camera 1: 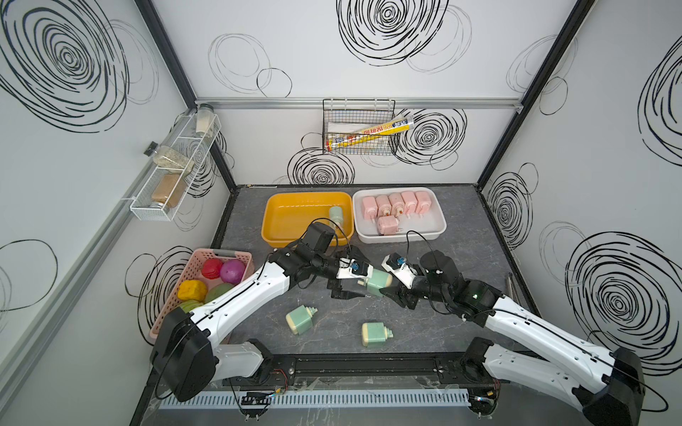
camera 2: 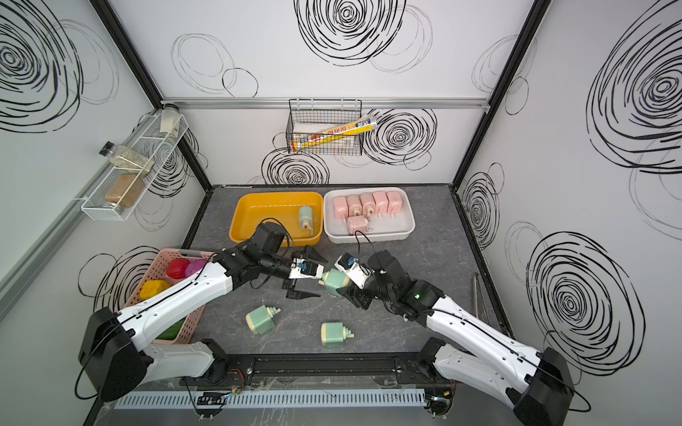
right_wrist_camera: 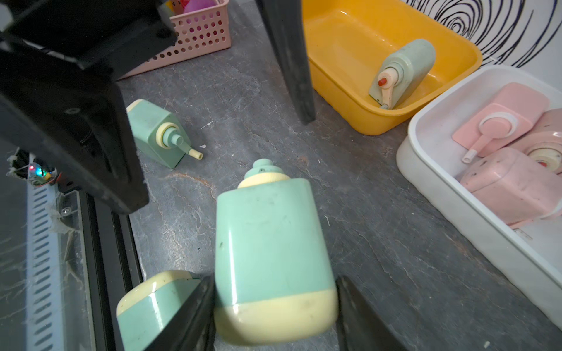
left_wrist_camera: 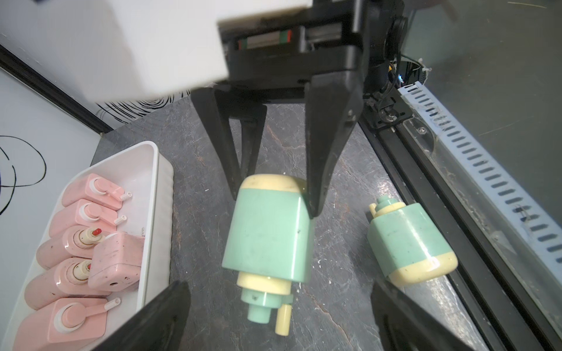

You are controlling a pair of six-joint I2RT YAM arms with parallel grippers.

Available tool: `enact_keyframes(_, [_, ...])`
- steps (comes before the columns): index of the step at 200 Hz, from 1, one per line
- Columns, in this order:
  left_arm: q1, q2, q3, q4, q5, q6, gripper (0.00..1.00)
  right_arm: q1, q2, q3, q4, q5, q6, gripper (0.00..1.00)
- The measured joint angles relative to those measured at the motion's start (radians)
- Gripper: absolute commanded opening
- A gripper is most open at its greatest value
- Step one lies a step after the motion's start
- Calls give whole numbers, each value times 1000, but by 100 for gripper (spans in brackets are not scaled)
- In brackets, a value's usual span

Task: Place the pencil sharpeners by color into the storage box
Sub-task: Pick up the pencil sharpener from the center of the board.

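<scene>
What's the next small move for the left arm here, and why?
Probably close the left gripper on the green sharpener: its jaws stand wide open either side of the nozzle end, while the right gripper holds the cream end off the table. Likely a handover.

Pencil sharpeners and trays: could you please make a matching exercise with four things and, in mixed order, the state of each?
Things:
A. yellow tray
B. white tray
C. left gripper
D. right gripper

States:
1. shut on the lifted green sharpener
2. contains six pink sharpeners
3. open, gripping nothing
4. contains one lying green sharpener

Pairs: A-4, B-2, C-3, D-1
</scene>
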Motion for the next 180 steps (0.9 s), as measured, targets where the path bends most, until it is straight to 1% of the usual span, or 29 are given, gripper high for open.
enact_keyframes(13, [0, 23, 24, -11, 0, 6, 100, 0, 2, 9, -3, -12, -17, 31])
enact_keyframes(46, [-23, 60, 43, -27, -19, 11, 95, 2, 6, 31, -1, -32, -55, 30])
enact_keyframes(92, [-40, 63, 43, -35, -23, 9, 88, 6, 22, 42, 13, -45, -78, 29])
enact_keyframes(136, [-54, 69, 45, -27, -36, 8, 72, 11, 40, 57, 9, -46, -73, 29])
enact_keyframes(140, [-54, 70, 45, -26, -38, 9, 72, 11, 41, 57, 9, -45, -70, 29])
enact_keyframes(141, [-54, 70, 45, -26, -39, 10, 73, 11, 41, 57, 9, -46, -69, 29])
enact_keyframes(142, [-54, 70, 45, -24, -39, 11, 78, 11, 41, 57, 9, -46, -69, 29])
enact_keyframes(143, [-54, 71, 45, -23, -40, 12, 80, 11, 42, 57, 9, -47, -69, 29])
enact_keyframes(147, [-54, 71, 45, -21, -41, 14, 82, 11, 42, 57, 9, -46, -67, 29])
enact_keyframes(163, [-59, 73, 45, -21, -48, -2, 82, 12, 46, 58, 12, -35, -69, 29])
enact_keyframes(180, [-65, 75, 45, -21, -58, -6, 78, 13, 53, 59, 11, -35, -69, 29])
